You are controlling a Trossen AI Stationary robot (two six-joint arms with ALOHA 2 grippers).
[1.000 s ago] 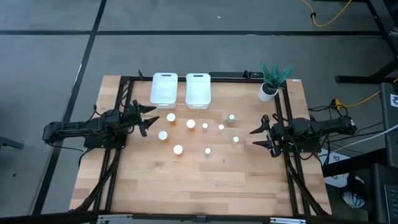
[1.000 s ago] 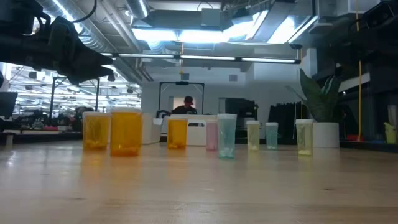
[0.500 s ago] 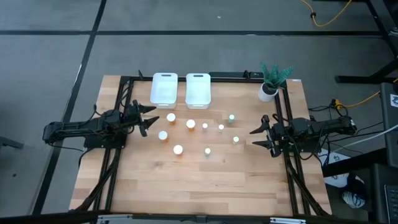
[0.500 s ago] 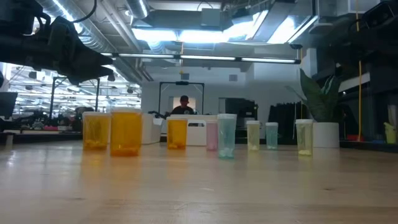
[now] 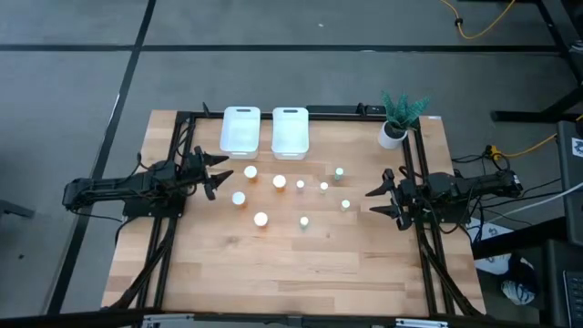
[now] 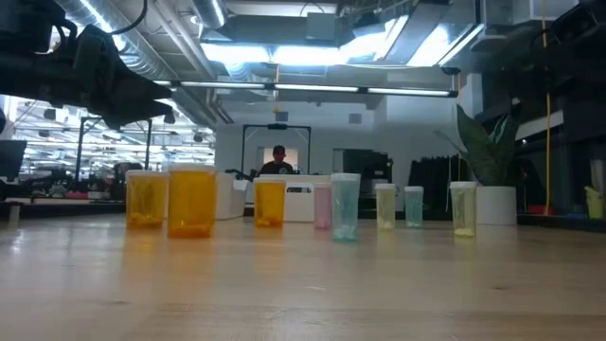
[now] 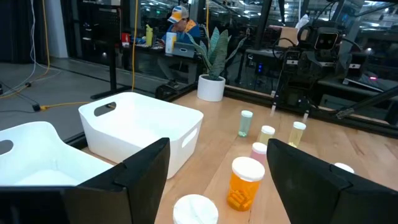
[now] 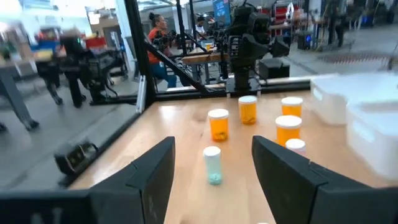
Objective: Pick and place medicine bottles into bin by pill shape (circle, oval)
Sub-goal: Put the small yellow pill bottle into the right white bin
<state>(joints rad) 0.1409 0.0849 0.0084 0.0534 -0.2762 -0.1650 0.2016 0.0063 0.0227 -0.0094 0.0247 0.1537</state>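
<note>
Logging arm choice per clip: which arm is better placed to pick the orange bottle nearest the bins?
Probably the left. The left hand sits open right beside that orange bottle, just below the left bin. The right hand, also open, waits at the table's far edge past the slim bottles.

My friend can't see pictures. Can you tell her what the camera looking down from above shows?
Nine small white-capped medicine bottles stand in the middle of a wooden table, in front of two white bins. The robot's left hand and right hand wait open at either side, holding nothing. A potted plant sits in the far right corner.
</note>
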